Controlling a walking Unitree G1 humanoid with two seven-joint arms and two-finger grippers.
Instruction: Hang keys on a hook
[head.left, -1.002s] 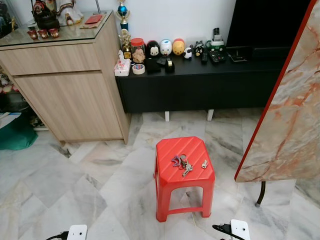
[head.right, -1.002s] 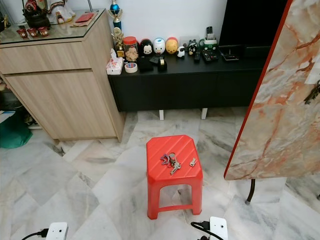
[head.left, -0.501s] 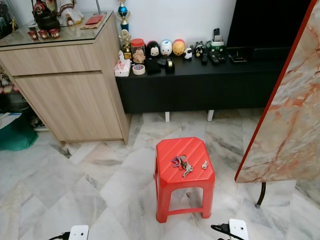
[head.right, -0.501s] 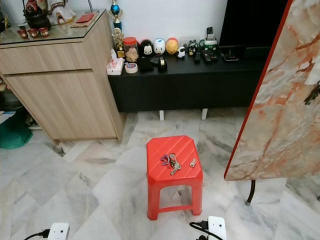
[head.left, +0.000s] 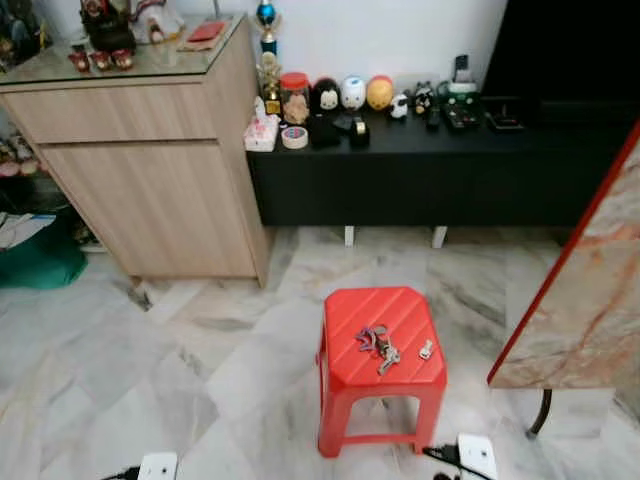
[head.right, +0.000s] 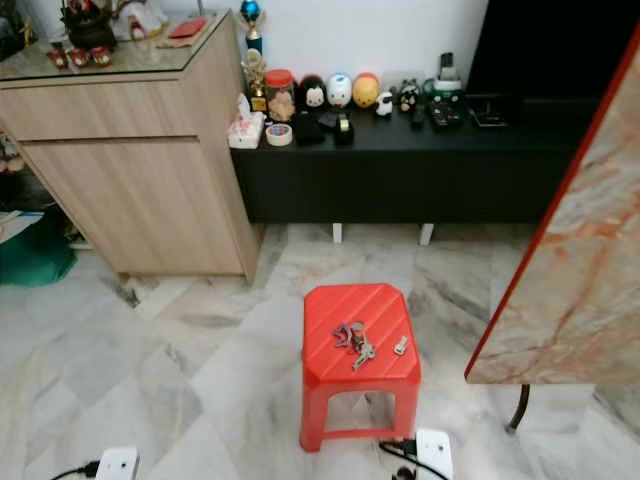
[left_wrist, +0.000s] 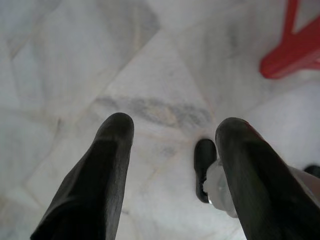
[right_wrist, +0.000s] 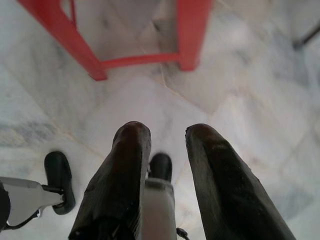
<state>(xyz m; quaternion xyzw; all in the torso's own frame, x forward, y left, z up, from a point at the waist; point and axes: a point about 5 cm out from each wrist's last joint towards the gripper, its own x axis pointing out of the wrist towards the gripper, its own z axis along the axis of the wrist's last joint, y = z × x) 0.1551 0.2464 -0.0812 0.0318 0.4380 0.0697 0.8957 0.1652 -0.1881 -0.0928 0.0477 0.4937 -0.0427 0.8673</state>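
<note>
A red plastic stool (head.left: 381, 352) stands on a pale marble floor (head.left: 150, 350), and everything here is placed from it. On the stool's seat, near the middle, lies a bunch of keys (head.left: 377, 343) with a purple tag. Just beside the bunch, toward the seat's right edge and not touching it, lies 1 small separate key (head.left: 425, 349).

Beyond the stool, against the white wall, runs a long black cabinet (head.left: 440, 165) carrying a row of small round figurines (head.left: 352, 92), a roll of tape (head.left: 294, 137) and some remote controls (head.left: 462, 115). Beyond the stool and to its left stands a taller light wooden cupboard (head.left: 145, 165) with ornaments on top. To the right of the stool leans a large marble-patterned panel (head.left: 585, 300) with a red edge. No hook can be made out anywhere around the stool.

Both arms hang low on the robot's side of the stool. The left gripper (left_wrist: 170, 165) points down at the floor with a stool leg near it; its 2 black fingers stand well apart and hold nothing. The right gripper (right_wrist: 167, 150) also points at the floor, close to the stool's front legs; its fingers are parted by a narrower gap and hold nothing.

As a judgement, the task is at its very beginning. The keys lie untouched on the seat. Left to do: reach the stool, pick up the keys, find a hook and hang them.
</note>
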